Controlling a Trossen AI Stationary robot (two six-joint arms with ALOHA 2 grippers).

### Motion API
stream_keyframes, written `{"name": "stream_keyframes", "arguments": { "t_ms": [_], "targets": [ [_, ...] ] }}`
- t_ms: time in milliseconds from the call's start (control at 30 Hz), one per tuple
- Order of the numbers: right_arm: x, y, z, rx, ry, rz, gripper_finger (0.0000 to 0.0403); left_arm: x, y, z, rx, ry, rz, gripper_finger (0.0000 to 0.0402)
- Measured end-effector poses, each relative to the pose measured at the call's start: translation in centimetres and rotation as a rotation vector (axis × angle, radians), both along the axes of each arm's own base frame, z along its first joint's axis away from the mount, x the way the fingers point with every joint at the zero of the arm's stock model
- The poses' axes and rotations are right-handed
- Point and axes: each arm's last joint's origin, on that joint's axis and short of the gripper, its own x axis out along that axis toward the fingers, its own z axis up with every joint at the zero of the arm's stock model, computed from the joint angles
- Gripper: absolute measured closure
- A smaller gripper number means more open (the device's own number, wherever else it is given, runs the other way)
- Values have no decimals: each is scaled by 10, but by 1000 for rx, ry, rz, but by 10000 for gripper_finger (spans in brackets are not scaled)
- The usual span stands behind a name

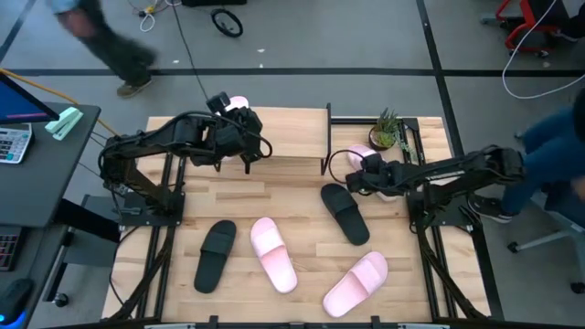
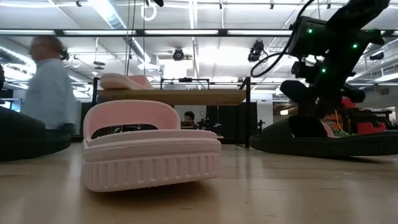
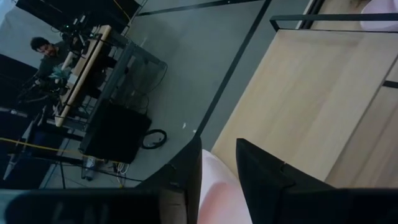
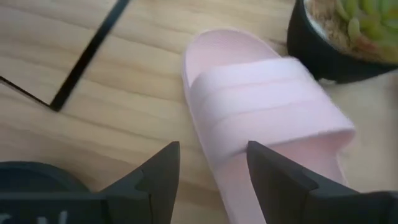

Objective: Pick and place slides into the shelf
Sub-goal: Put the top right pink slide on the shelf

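Nearest, four slides (image 1: 274, 255) wait along the frame's lower half; mid-right, the right gripper (image 4: 211, 163), fingers apart, must close on a pink slide (image 4: 267, 118), while upper left the left gripper (image 3: 217, 163) hovers above another pink slide (image 3: 214, 186) at the shelf (image 1: 283, 123).

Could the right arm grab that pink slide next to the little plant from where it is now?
Probably yes. The right gripper hangs over the pink slide with its fingers spread, and nothing lies between them. The potted plant beside the slide is close, so clearance on that side looks tight.
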Motion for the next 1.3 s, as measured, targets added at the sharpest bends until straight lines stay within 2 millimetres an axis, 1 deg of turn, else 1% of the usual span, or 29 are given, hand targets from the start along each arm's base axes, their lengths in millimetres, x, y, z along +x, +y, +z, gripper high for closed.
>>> {"name": "stream_keyframes", "arguments": {
  "t_ms": [233,367,600,733,933,1133,1200,1300],
  "targets": [
    [0,0,-1,10,0,-7,209,-2,0,-1,-2,22,2,303],
    [1,3,-1,35,-75,-85,209,-3,0,-2,-16,3,22,301],
    [2,9,-4,48,-79,-70,209,-4,0,-3,-19,11,25,309],
    [2,5,-5,0,-53,-86,212,-4,0,-3,-19,11,25,314],
    [1,-10,-12,-30,16,-135,223,-4,0,-3,-19,12,26,316],
    [2,-26,-15,-42,48,-145,248,-4,0,-3,-19,12,26,311],
    [3,-29,-14,-42,45,-127,264,-4,0,-3,-19,12,26,311],
    [3,-32,-11,-42,42,-106,301,-4,0,-3,-19,13,26,315]
  ]
}}
